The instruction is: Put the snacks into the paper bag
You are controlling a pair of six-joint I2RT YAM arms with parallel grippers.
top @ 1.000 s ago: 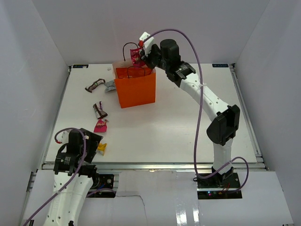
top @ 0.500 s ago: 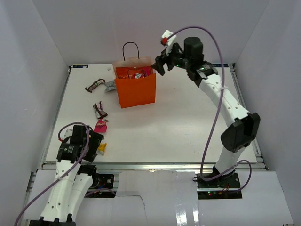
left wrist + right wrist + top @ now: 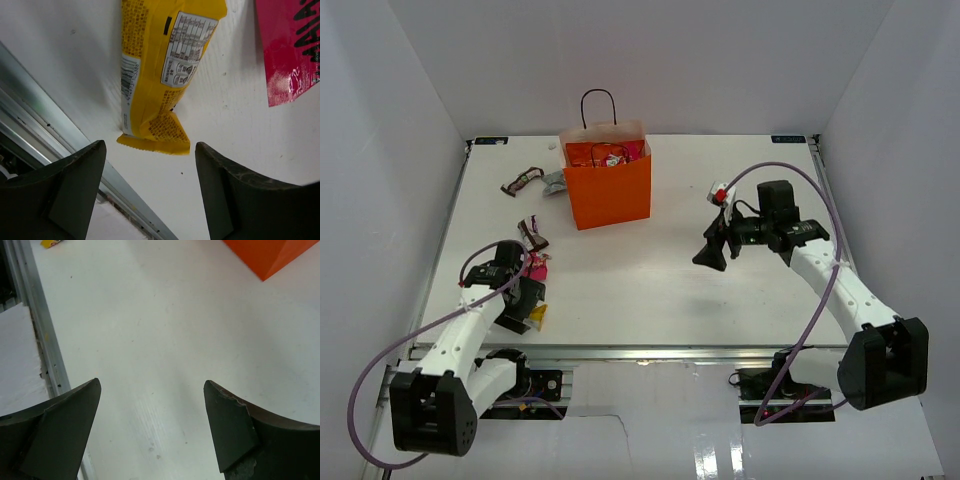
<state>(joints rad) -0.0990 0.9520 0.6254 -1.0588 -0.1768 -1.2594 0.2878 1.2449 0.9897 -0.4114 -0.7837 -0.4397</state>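
Observation:
The orange paper bag (image 3: pixel 610 195) stands upright at the back, with red and pink snacks (image 3: pixel 610 155) showing inside its mouth. To its left lie a dark brown packet (image 3: pixel 523 180) and a silver-grey packet (image 3: pixel 555 182). Further forward are another dark packet (image 3: pixel 532 233), a magenta packet (image 3: pixel 534 266) and a yellow packet (image 3: pixel 536 316). My left gripper (image 3: pixel 520 305) is open just short of the yellow packet (image 3: pixel 160 65), whose crimped end lies between the fingertip line (image 3: pixel 150 147). My right gripper (image 3: pixel 710 255) (image 3: pixel 152 384) hangs open and empty over bare table.
The metal rail of the table's near edge (image 3: pixel 60 150) runs close under my left gripper. White walls enclose the table on three sides. A corner of the paper bag (image 3: pixel 270 255) shows at the top right of the right wrist view.
My right gripper opened above the bag, left the red-pink snack inside, then swung back and down to mid-table right. My left arm came down toward the yellow packet.

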